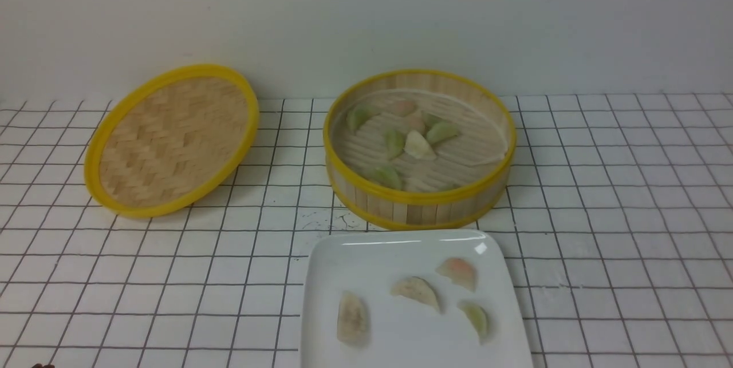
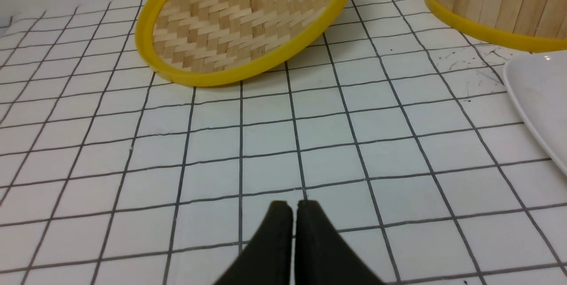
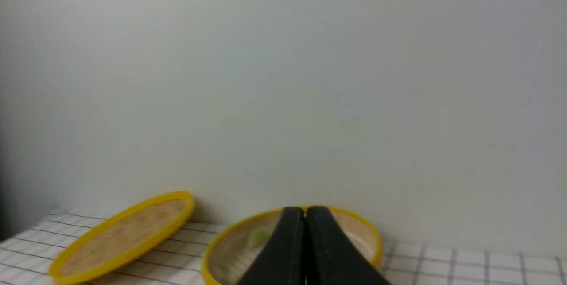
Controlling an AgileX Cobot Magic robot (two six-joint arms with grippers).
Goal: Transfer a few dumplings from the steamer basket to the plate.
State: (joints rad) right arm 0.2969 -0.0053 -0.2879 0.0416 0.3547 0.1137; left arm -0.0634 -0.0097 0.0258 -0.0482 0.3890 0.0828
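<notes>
The steamer basket (image 1: 366,199) stands at the middle back with several dumplings (image 1: 418,145) on its ridged floor. The white plate (image 1: 401,248) lies in front of it and holds several dumplings (image 1: 417,290). No gripper shows in the front view. In the left wrist view my left gripper (image 2: 294,205) is shut and empty over bare grid cloth, with the basket (image 2: 487,10) and plate (image 2: 538,94) off to one side. In the right wrist view my right gripper (image 3: 304,209) is shut and empty, raised, with the basket (image 3: 359,232) behind its fingertips.
The flat woven lid (image 1: 172,139) with a yellow rim lies tilted at the back left; it also shows in the left wrist view (image 2: 239,23) and the right wrist view (image 3: 124,232). A white wall stands close behind the basket. The table has a white grid-patterned cloth (image 1: 618,185).
</notes>
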